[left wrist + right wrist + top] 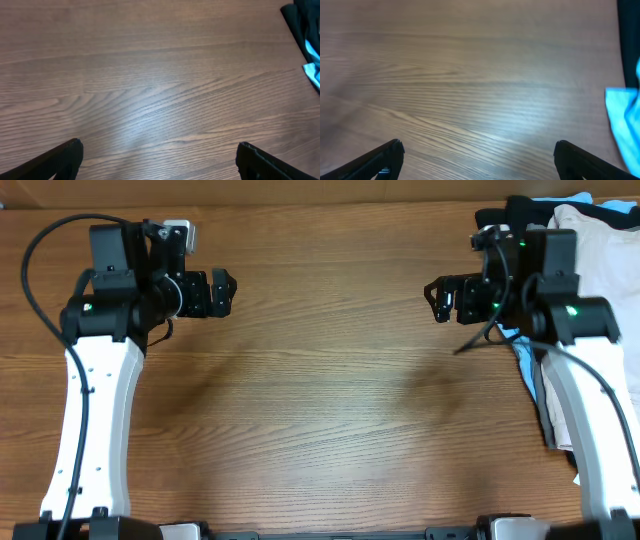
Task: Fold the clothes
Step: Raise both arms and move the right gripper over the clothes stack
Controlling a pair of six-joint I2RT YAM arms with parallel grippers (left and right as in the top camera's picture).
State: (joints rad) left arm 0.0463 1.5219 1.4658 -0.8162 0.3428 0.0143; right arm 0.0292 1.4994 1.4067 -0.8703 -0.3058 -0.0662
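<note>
The pale beige shorts point(598, 252) lie spread out on top of a pile of clothes at the table's right edge, partly hidden behind my right arm. Their legs and label do not show. My left gripper point(230, 293) is open and empty above bare wood at the far left. My right gripper point(434, 300) is open and empty, just left of the pile and not touching it. In the left wrist view the open fingers point(157, 152) frame only wood. In the right wrist view the open fingers point(477, 152) frame only wood too.
A black garment point(500, 218) and a light-blue garment point(522, 348) lie in the same pile on the wooden table point(320, 410). The black and blue cloth shows at the right edge of the left wrist view point(306, 35). Light-blue cloth point(626, 122) shows in the right wrist view.
</note>
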